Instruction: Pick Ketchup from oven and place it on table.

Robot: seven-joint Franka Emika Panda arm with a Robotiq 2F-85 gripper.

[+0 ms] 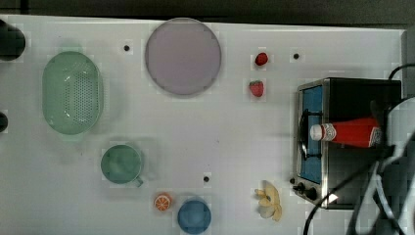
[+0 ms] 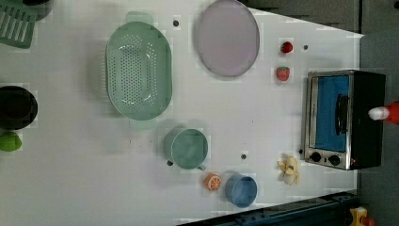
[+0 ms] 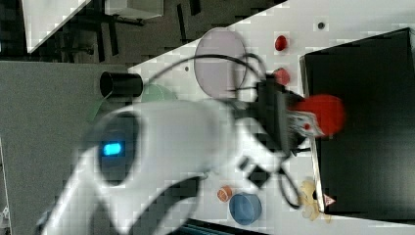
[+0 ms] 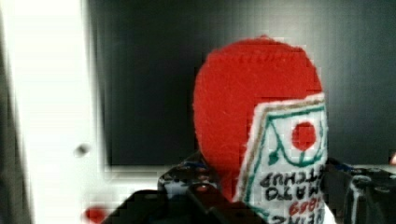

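Observation:
The ketchup (image 1: 350,132) is a red bottle with a white cap, lying crosswise over the oven's black top (image 1: 357,95). Its cap pokes out past the oven's front towards the top view's left. My gripper (image 1: 380,133) is shut on the bottle's base end, and the arm comes in from the top view's right. In the wrist view the ketchup (image 4: 261,126) fills the space between my fingers, label facing the camera. The right view shows the ketchup's round red base (image 3: 323,113) above the oven (image 3: 372,171). The white table (image 1: 220,137) spreads out in front of the oven door.
Two strawberries (image 1: 258,73), a purple plate (image 1: 182,56), a green colander (image 1: 72,93), a green cup (image 1: 121,164), an orange half (image 1: 163,201), a blue cup (image 1: 194,216) and a peeled banana (image 1: 269,200) lie on the table. Cables (image 1: 372,196) trail beside the oven.

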